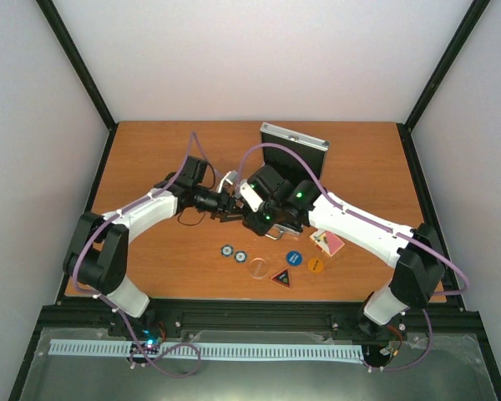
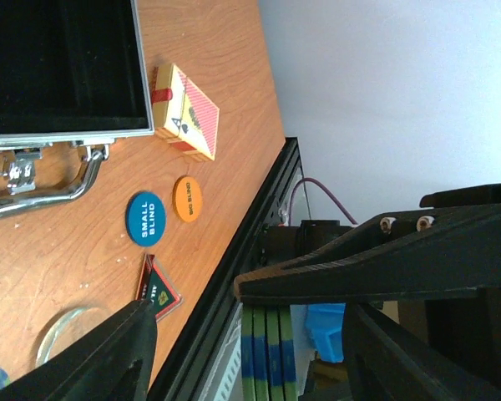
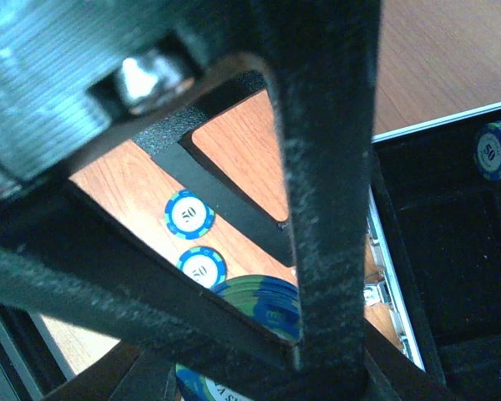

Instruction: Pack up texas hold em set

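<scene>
Right gripper (image 3: 242,292) is closed on a chip stack (image 2: 269,359) of green-and-blue chips. Left gripper (image 1: 228,209) has its jaws apart on either side of that stack; can't tell if it touches. Both meet over the table's (image 1: 150,150) middle. Behind them, at mid back edge, the case (image 2: 67,134) lies open with more chips (image 3: 497,149) inside. Toward the front edge: two loose chips (image 1: 226,249), clear disc (image 2: 63,330), triangular button (image 2: 157,288), blue button (image 2: 144,217), orange button (image 2: 186,198). Card deck (image 2: 186,113) sits right of them.
</scene>
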